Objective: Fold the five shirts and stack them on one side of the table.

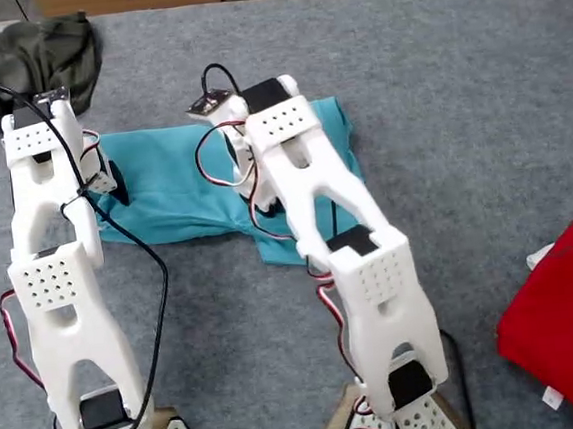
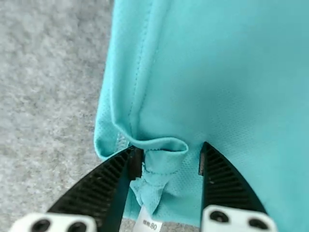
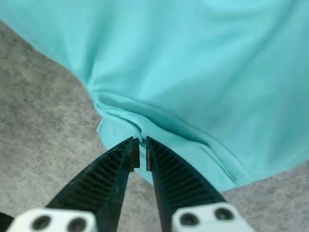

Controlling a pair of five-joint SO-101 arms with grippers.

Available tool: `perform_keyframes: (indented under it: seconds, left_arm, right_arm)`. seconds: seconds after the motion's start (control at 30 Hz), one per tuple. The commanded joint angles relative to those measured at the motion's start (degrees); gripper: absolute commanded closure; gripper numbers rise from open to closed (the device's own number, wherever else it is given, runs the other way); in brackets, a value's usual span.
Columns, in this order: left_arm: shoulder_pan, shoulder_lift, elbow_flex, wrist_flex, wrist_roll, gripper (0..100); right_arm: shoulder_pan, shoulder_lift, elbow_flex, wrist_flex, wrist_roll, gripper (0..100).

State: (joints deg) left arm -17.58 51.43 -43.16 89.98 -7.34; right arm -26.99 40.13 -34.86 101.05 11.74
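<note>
The teal shirt (image 1: 173, 184) lies spread out near the middle of the grey desk (image 1: 458, 109), with both arms reaching over it. The left gripper (image 2: 169, 154) sits at the shirt's edge, half open around a bunched fold of hem. One finger (image 2: 126, 166) touches the cloth and the other stands a little apart from it. A small white label (image 2: 147, 222) hangs just below the fold. The right gripper (image 3: 142, 145) is drawn narrow on a crease at another edge of the teal shirt, and it seems to pinch a thin fold there. A crumpled green shirt (image 1: 36, 51) rests at a far corner of the desk. A folded red shirt (image 1: 566, 310) lies well apart at the opposite near edge.
</note>
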Motion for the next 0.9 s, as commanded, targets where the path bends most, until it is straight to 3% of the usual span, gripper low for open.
perform_keyframes:
  seconds: [0.0, 0.67, 0.87]
  left_arm:
    - [0.5, 0.1, -1.5, -0.5, 0.2, 79]
    - [0.5, 0.1, -1.6, -0.5, 0.2, 79]
    - [0.4, 0.1, -1.6, -0.5, 0.2, 79]
  right_arm:
    - [-0.7, -6.8, 3.4, 1.1, -0.4, 95.2]
    - [-8.9, -17.5, 23.4, 0.6, -0.4, 95.0]
    - [-2.6, -17.3, 19.9, -3.0, -0.3, 92.8]
